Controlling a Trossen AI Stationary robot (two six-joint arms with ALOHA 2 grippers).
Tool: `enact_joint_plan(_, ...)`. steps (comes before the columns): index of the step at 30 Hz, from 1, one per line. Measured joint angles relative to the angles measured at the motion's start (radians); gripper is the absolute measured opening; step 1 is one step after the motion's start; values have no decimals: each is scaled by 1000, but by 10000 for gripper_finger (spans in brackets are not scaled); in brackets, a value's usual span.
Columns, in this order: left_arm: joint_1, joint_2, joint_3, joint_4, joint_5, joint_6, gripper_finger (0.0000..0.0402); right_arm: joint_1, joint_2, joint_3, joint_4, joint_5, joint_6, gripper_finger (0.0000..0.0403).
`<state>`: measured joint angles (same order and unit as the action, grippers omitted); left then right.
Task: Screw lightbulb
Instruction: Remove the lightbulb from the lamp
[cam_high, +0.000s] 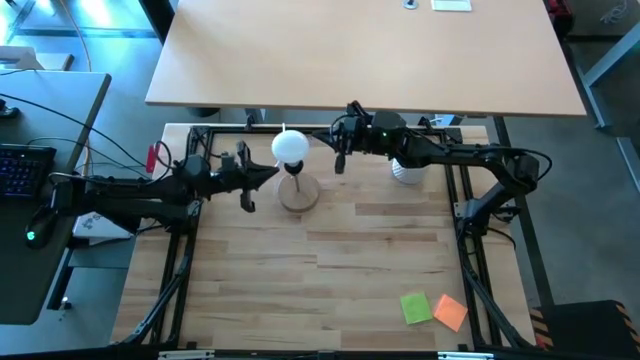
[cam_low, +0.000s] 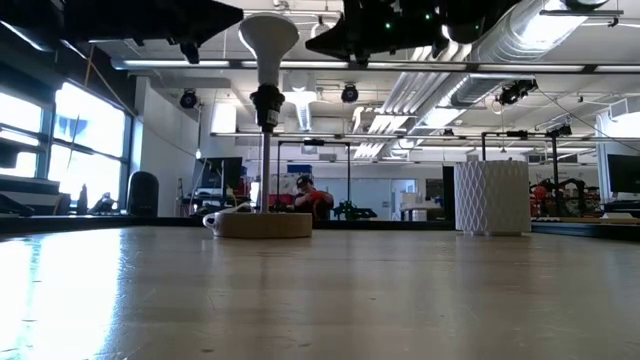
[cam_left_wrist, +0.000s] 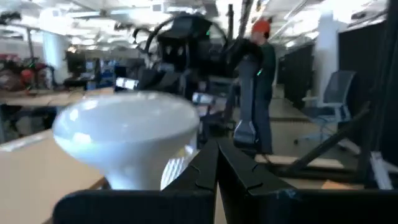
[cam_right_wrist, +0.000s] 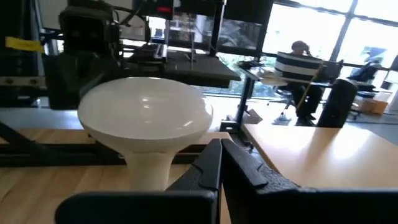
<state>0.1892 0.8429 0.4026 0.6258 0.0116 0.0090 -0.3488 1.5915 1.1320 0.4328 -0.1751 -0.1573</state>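
High view: the lightbulb (cam_high: 290, 146) is sitting on the lamp base (cam_high: 298, 192). The left gripper (cam_high: 262, 178) is waiting at its 8 o'clock and the right gripper (cam_high: 341, 160) at 3 o'clock, both closed and holding nothing.

Low view: the lightbulb (cam_low: 268, 38) is standing upright in the socket (cam_low: 267, 105), probably already seated.

Wrist views: the fingers (cam_left_wrist: 217, 165) are pressing together beside the globe; the other pair (cam_right_wrist: 221, 163) likewise.

From my seat I can't read a single word, number or brand anywhere. The two sticky notes (cam_high: 433, 309) on the table (cam_high: 330, 270) look blank from above. There's a yellow tag (cam_right_wrist: 22, 42) on the dark frame in the right wrist view, but whatever might be on it is too blurred to make out. The lit screens far back in the room are too small for me to read.
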Motion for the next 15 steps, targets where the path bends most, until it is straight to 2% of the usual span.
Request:
enact_joint_plan(4,-11,-6,0,-104,-126,1,0,2,-1,0,-1,-13,0,2)
enact_joint_plan(8,37,-5,0,-157,-221,30,0,12,-2,0,0,-126,0,2)
enact_joint_plan(11,108,-5,0,-125,-203,29,0,23,-2,0,5,-168,-5,2)
enact_joint_plan(15,187,3,0,-5,-54,-6,0,33,1,0,37,-174,-1,2)
